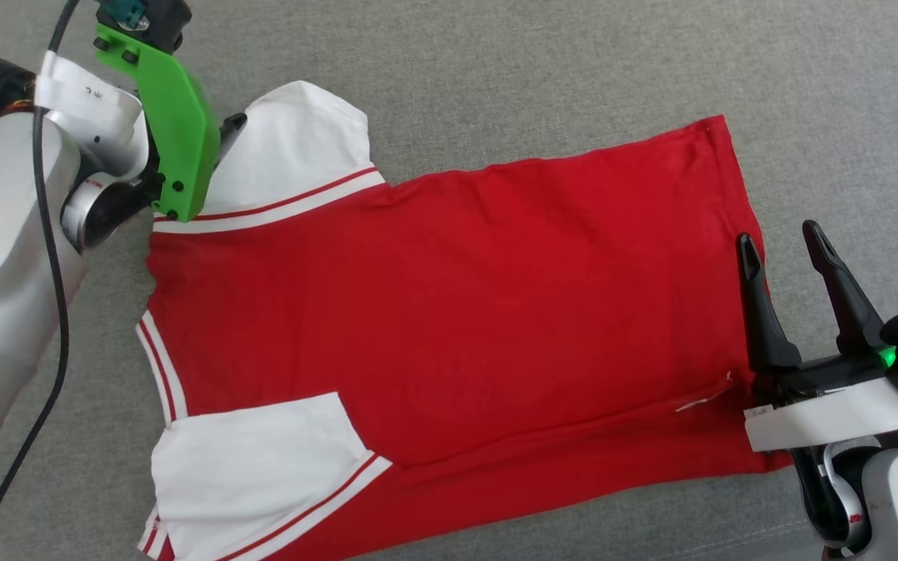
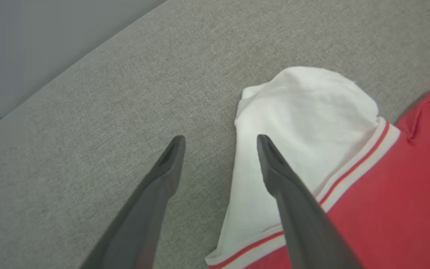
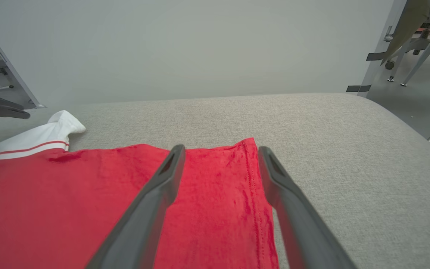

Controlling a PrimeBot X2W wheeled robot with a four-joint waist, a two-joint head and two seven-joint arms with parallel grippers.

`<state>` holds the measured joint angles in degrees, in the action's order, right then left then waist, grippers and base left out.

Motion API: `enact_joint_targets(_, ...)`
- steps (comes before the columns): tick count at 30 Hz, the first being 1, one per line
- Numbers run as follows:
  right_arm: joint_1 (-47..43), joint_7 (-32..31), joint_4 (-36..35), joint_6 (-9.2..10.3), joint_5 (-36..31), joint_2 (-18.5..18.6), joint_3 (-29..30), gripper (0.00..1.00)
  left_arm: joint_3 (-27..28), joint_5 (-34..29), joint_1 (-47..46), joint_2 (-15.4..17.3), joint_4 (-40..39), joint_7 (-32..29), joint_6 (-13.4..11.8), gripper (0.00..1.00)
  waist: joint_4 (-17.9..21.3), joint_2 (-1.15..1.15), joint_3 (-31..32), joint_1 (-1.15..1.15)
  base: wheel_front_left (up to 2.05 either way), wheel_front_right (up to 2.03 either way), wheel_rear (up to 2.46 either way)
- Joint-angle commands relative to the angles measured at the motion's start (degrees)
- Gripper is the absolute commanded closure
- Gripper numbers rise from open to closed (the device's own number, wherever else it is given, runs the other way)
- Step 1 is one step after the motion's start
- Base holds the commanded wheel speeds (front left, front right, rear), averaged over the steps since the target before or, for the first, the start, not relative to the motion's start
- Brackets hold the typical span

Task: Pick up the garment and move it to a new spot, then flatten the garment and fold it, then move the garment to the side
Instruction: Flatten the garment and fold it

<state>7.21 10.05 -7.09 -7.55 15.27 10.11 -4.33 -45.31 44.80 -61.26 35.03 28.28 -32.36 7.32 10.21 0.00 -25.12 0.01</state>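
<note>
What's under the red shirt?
The shirt lies flat on a grey cushion, which shows around it. One white sleeve lies on top of the red part. Anything else beneath is hidden by the cloth.

The garment (image 1: 449, 312) is soft, matt, faintly creased knit cloth lying on coarse, matt grey woven upholstery (image 1: 574, 62).

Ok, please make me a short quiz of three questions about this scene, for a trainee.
1. True or false: the right gripper is shut on the garment.
2. Which gripper is at the white sleeve at the head view's top? A. left gripper B. right gripper
3. Fill in: the garment lies spread on a ____ fabric surface.
Key: 1 false, its fingers stand open; 2 A; 3 grey.
</note>
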Motion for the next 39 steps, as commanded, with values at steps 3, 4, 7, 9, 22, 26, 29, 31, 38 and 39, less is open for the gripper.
enact_joint_targets(3, 1.9, 0.9, 1.0, 0.06, 0.0, -0.2, -0.6, 0.00, -2.1, 2.2, -3.2, 0.8, 2.6, -0.4, 0.2, 0.00, 2.5, 0.00, -3.1, -0.01, 0.00, 0.00, 0.00)
enact_joint_targets(4, 2.0, 1.0, 1.2, 0.06, 0.0, -0.3, -0.6, 0.00, -2.7, 2.5, -3.7, 0.8, 3.1, -0.2, 0.2, 0.00, 2.6, 0.00, -3.4, -0.01, 0.00, 0.00, 0.00)
enact_joint_targets(7, 2.6, 1.3, 1.8, 0.06, 0.0, -0.5, -0.9, 0.00, -4.7, 2.9, -5.1, 1.1, 5.1, 0.4, 0.2, 0.00, 2.8, 0.00, -4.1, -0.01, 0.00, 0.00, 0.00)
enact_joint_targets(9, 2.8, 1.5, 2.1, 0.06, 0.0, -0.6, -1.2, 0.00, -5.8, 3.2, -5.6, 1.1, 6.4, 1.1, 0.2, 0.00, 3.0, 0.00, -4.3, -0.01, 0.00, 0.00, 0.00)
enact_joint_targets(22, 3.8, 1.6, 3.9, 0.06, -0.3, -0.6, -1.5, 0.00, -14.4, 9.4, -5.0, 0.3, 6.1, 1.7, 0.2, 1.00, 2.6, 0.00, -4.4, -0.01, 0.00, 0.00, 0.00)
enact_joint_targets(26, 4.0, 1.2, 4.2, 0.06, -0.7, -0.2, -1.6, 0.00, -16.4, 11.8, -4.8, 0.5, 6.2, 2.3, 0.2, 1.00, 2.2, 0.00, -3.4, -0.01, 0.00, 0.00, 0.00)
enact_joint_targets(29, 4.4, 0.5, 4.0, 0.06, -1.1, 0.8, -1.5, 0.00, -16.4, 12.1, -5.3, 0.3, 8.2, 6.2, 0.2, 1.00, 1.7, 0.00, -1.9, -0.01, 0.00, 0.00, 0.00)
enact_joint_targets(31, 4.6, -0.3, 3.7, 0.06, -1.2, 1.8, -1.3, 0.00, -16.4, 11.9, -5.6, -0.2, 9.4, 8.8, 0.2, 1.00, 1.1, 0.00, -0.6, -0.01, 0.00, 0.00, 0.00)
enact_joint_targets(38, 6.7, -10.3, 2.7, 0.06, 0.7, 8.2, -1.9, 0.00, -16.0, 10.9, -6.6, -2.2, 10.8, 16.9, 0.2, 1.00, -1.8, 0.00, 3.1, -0.01, 0.00, 0.00, 0.00)
enact_joint_targets(39, 7.4, -13.6, 2.8, 0.06, 1.6, 9.5, -2.2, 0.00, -16.0, 10.7, -6.6, -2.5, 10.7, 17.8, 0.1, 1.00, -2.4, 0.00, 3.5, -0.01, 0.00, 0.00, 0.00)
